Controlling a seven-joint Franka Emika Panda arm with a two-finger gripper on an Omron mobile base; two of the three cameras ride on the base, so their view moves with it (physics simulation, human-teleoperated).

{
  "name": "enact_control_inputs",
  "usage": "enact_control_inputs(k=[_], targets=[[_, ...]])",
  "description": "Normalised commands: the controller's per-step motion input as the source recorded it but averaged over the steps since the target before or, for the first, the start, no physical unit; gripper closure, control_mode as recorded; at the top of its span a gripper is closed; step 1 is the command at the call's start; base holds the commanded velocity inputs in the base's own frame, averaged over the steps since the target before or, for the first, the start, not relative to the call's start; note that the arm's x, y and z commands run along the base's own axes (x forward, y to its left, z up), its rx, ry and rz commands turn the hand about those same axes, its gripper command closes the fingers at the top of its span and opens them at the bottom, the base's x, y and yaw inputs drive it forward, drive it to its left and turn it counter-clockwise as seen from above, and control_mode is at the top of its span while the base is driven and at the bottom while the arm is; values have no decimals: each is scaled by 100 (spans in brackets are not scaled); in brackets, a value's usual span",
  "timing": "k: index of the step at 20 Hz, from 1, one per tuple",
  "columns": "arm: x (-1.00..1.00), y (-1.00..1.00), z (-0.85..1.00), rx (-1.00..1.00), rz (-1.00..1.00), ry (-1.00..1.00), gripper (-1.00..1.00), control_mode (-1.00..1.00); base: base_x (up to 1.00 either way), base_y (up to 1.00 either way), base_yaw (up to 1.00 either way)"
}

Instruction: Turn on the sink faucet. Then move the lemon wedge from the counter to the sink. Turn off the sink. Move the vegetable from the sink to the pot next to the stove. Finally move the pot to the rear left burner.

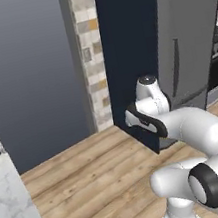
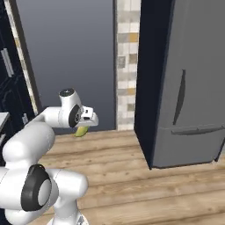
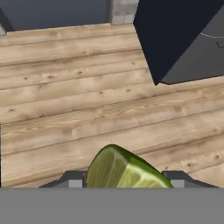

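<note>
Standing on plank floor (image 3: 65, 96): grey fridge (image 2: 193, 88), tiled strip (image 2: 127, 61), grey wall (image 1: 28, 69) behind.

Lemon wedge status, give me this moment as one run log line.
gripper: shut on lemon wedge | above: wood floor | nearby: grey fridge

A kitchen: grey fridge (image 2: 189, 88); marble counter (image 1: 14, 209); tiled wall strip (image 1: 91, 53).

The lemon wedge (image 3: 124, 170) was a small yellow-green piece with a round skin side and a pale cut side. It sat right between the two tips of the pincer (image 3: 124, 178), up above the floor. A bit of it peeked out under the pincer (image 2: 81, 131).
</note>
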Motion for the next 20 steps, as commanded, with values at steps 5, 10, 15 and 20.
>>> enact_control_inputs(k=[5, 10, 15, 20], targets=[[0, 0, 0, 0, 0, 0, 100, 100, 0, -27, -50], [0, 0, 0, 0, 0, 0, 100, 100, 0, -30, -50], [0, 0, 0, 0, 0, 0, 100, 100, 0, -35, -47], [0, 0, 0, 0, 0, 0, 100, 100, 11, -38, -44]])
